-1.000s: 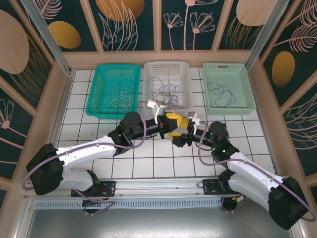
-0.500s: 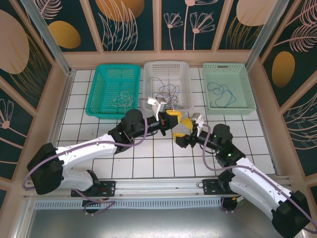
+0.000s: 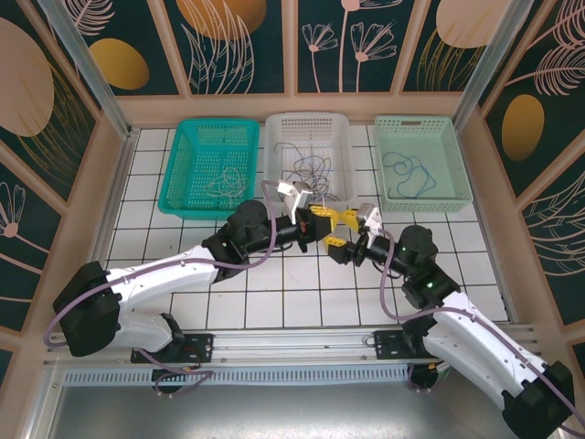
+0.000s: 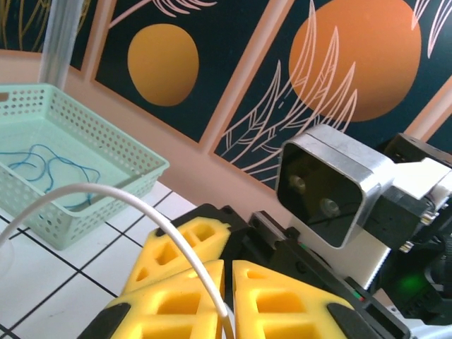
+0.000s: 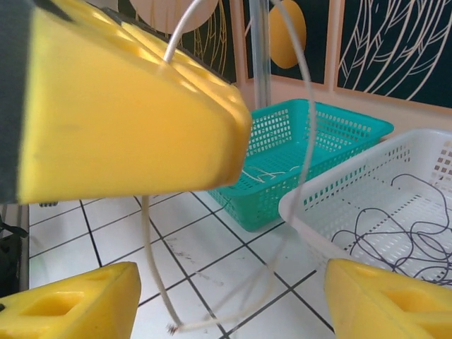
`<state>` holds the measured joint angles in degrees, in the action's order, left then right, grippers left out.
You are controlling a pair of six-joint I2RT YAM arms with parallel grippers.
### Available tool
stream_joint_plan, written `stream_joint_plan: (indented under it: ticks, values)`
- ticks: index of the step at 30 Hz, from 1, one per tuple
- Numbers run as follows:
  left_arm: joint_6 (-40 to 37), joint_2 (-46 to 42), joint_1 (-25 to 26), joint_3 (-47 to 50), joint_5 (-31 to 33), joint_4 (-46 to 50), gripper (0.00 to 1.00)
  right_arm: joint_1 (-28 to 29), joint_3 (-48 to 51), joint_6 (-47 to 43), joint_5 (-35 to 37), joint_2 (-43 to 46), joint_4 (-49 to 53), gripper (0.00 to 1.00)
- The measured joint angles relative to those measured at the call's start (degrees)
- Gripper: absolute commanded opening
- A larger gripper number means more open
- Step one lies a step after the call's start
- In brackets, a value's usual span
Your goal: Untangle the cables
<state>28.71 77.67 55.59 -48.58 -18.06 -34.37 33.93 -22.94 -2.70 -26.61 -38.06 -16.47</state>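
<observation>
Left gripper (image 4: 227, 275): pinched shut on your pale white thin cable (image 4: 106, 191), held above the table near its middle so the tail hangs free. Right gripper (image 5: 233, 286): jaws apart astride that tail (ready, I judge, to draw it straight).

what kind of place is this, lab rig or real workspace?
Probably a lab robot cell: white tiled table boxed in by printed floral panels, two arms bolted at its near edge, three plastic baskets holding thin cables.
</observation>
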Motion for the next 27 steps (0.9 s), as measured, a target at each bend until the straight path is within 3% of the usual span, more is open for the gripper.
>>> stream_joint_plan:
  ticks: [6, 14, 27]
  values:
    - [1.2, 1.51, 0.0, -0.15, -2.71, -0.17, 0.11, 0.04, -0.72, -0.22, -2.89, -3.45, -2.6, 0.61]
    - [2.47, 2.4, -0.17, -0.17, -4.0, -2.56, 0.12, 0.11, -1.6, -0.24, -5.51, -5.16, -4.31, 0.45]
    - [2.62, 2.69, -0.22, -1.92, -4.11, -3.08, 0.12, 0.85, -2.84, 0.72, -9.49, -11.61, -6.34, 0.39]
